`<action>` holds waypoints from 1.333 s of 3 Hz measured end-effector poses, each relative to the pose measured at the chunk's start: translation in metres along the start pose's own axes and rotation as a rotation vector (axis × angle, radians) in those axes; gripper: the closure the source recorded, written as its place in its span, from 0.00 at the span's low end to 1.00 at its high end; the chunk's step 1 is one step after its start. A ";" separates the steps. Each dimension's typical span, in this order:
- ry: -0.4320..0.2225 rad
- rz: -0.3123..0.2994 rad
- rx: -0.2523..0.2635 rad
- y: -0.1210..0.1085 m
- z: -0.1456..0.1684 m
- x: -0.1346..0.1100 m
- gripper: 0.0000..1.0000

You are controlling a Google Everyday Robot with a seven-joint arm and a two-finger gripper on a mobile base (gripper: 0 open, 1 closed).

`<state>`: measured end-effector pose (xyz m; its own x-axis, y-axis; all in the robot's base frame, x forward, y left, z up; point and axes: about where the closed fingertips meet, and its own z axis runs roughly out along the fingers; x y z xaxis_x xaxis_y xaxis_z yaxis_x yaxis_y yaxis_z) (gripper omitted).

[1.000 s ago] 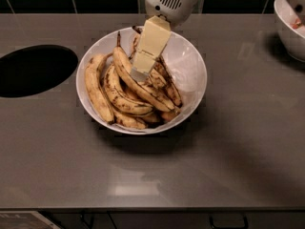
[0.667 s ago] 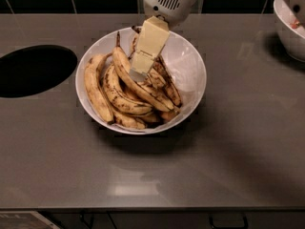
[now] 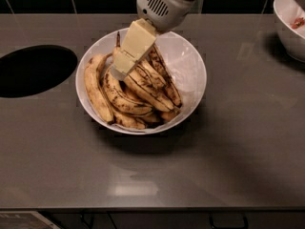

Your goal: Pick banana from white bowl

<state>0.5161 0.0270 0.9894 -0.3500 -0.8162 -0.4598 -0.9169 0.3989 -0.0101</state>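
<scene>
The white bowl [image 3: 188, 63] sits on the grey counter, left of middle, and holds several overripe bananas. The banana [image 3: 147, 88], long, yellow with dark streaks, lies across the top of the pile. A thin dark stem [image 3: 117, 38] sticks up at the bowl's back left. My gripper [image 3: 119, 70] comes down from the top of the view at a slant. Its cream tip hovers over the pile's upper left, not yet touching the bananas beside the streaked one. The gripper hides the upper ends of the bananas under it.
A dark round hole [image 3: 33, 70] is set in the counter at the left. Another white bowl [image 3: 286, 32] with white paper and reddish bits stands at the far right edge. A black tiled wall runs along the back.
My gripper has shifted left and a little lower, from over the middle of the pile to its upper left. The bowl and bananas have not moved.
</scene>
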 end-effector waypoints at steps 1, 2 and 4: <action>-0.018 0.090 0.100 0.012 -0.007 0.000 0.00; -0.018 0.090 0.100 0.012 -0.007 0.000 0.00; -0.051 0.175 0.141 0.013 0.011 0.001 0.00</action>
<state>0.5056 0.0361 0.9787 -0.4878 -0.7088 -0.5095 -0.8060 0.5898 -0.0489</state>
